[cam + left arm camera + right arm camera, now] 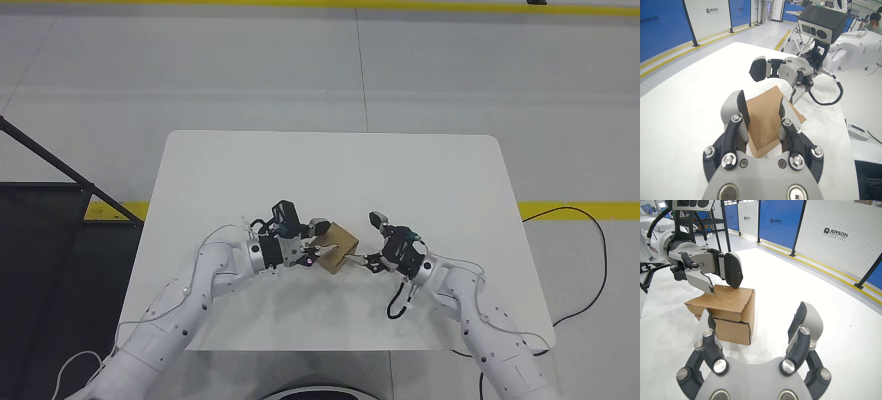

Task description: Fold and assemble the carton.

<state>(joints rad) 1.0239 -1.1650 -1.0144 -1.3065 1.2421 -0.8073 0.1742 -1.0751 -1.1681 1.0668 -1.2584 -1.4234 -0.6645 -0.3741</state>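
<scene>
A small brown carton point(338, 243) point(730, 298) stands on the white table point(400, 170) near its middle, with its top flaps folded down and a side flap edge sticking out. My left gripper point(313, 250) point(762, 98) is half open over the carton point(764, 117); in the right wrist view both fingertips of the left gripper point(723, 289) rest on the top flap. My right gripper point(368, 262) point(753, 308) is open on the carton's other side, with one finger point(708, 317) close against the overhanging flap and the other in free air.
A black cable point(395, 305) loops off the right arm over the table's front. A small grey device point(857, 130) lies beside the table. A black frame point(50, 170) stands on the floor to the left. The table's far half offers free room.
</scene>
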